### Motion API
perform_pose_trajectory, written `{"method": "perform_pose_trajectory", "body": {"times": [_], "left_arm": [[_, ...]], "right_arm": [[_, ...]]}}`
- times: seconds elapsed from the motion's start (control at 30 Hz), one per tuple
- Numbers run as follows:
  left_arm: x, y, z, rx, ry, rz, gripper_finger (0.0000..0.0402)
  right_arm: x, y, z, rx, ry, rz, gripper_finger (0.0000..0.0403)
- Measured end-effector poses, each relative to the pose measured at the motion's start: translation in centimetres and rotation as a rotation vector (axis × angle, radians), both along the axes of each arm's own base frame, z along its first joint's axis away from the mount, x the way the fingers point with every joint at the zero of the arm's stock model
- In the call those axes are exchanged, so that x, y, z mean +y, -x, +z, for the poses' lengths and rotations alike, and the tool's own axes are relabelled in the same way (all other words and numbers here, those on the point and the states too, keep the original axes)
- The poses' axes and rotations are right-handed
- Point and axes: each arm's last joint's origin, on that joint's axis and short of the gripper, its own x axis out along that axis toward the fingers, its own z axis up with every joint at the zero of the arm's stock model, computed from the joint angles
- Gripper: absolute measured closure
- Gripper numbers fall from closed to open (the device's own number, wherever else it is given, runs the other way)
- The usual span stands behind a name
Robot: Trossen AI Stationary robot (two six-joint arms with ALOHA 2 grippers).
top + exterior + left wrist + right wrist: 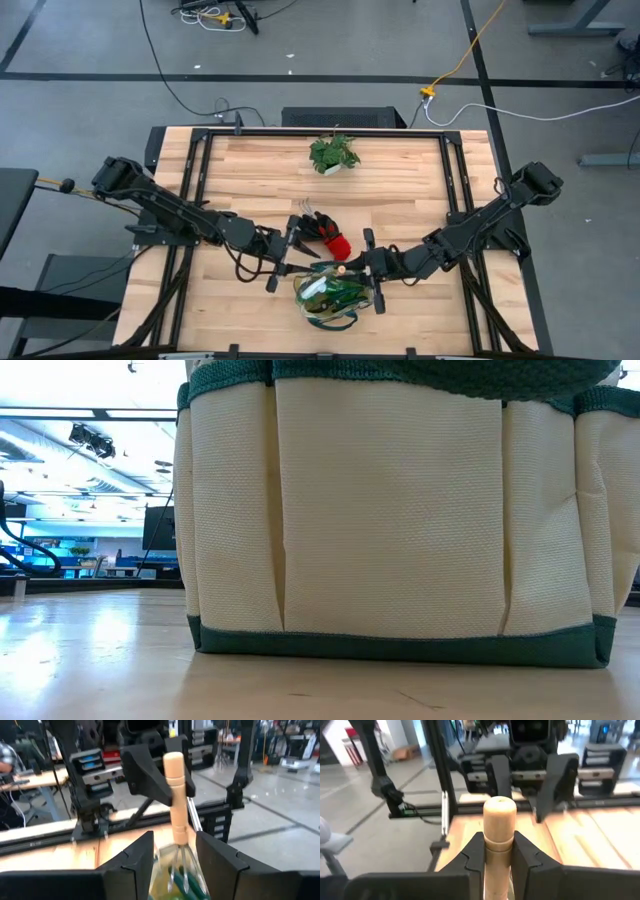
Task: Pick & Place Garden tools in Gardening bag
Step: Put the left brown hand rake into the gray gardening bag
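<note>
Two grippers are being recorded at the near edge of a pale wood-plank counter [400, 190], both converging on the gardening bag [330, 295].

Bag: beige woven canvas with dark green trim along base and rim; its outer wall is being divided into flat stitched pockets, as shown in the low view [400, 520]. It is standing upright at the front middle of the counter. From above, green items are being seen inside it, among them what appears to be the green spray bottle [335, 292]; details cannot be told.

Hand rake: a light, turned wooden handle [498, 835] with a rounded knob end, joined to metal prongs [182, 870] that are reaching down into the bag's mouth. The handle is being clamped between the fingers of the right gripper [498, 857], which are closed snugly against it on both sides.

Left gripper [172, 865]: its dark, angular fingers are being held apart on either side of the rake handle [176, 795] without touching it, just above the bag's opening.

Gloves: red-and-black fabric [328, 233], lying crumpled on the counter just behind the bag, beside the left arm.

Potted plant: leafy, green [334, 153], being left well apart at the counter's far side.

Writing: no readable labels or brand marks are being shown on any item.
</note>
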Motion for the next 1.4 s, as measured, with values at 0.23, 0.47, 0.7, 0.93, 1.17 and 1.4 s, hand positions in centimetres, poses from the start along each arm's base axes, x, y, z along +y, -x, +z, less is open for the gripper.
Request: {"method": "perform_pose_trajectory", "body": {"times": [0.23, 0.47, 0.7, 0.93, 1.17, 1.4], "left_arm": [[0.0, 0.1, 0.0, 0.014, -0.006, 0.0, 0.0248], [0.1, 0.1, -0.1, 0.016, -0.007, 0.001, 0.0248], [0.1, 0.1, -0.1, 0.017, -0.007, 0.001, 0.0248], [0.1, 0.1, -0.1, 0.016, -0.007, 0.001, 0.0248], [0.1, 0.1, -0.1, 0.017, -0.007, 0.001, 0.0248], [0.1, 0.1, -0.1, 0.017, -0.005, 0.002, 0.0248]], "right_arm": [[0.0, 0.2, -1.0, 0.107, -0.044, 0.023, 0.0359], [-0.1, 0.5, -1.8, 0.203, -0.055, 0.02, 0.0359], [-0.2, 0.7, -2.3, 0.269, -0.083, 0.027, 0.0359], [-0.1, 0.7, -2.5, 0.29, -0.102, 0.05, 0.0359], [-0.5, 0.6, -2.7, 0.297, -0.062, 0.018, 0.0359], [-1.8, -0.1, -2.9, 0.302, 0.011, -0.008, 0.0359]]}}
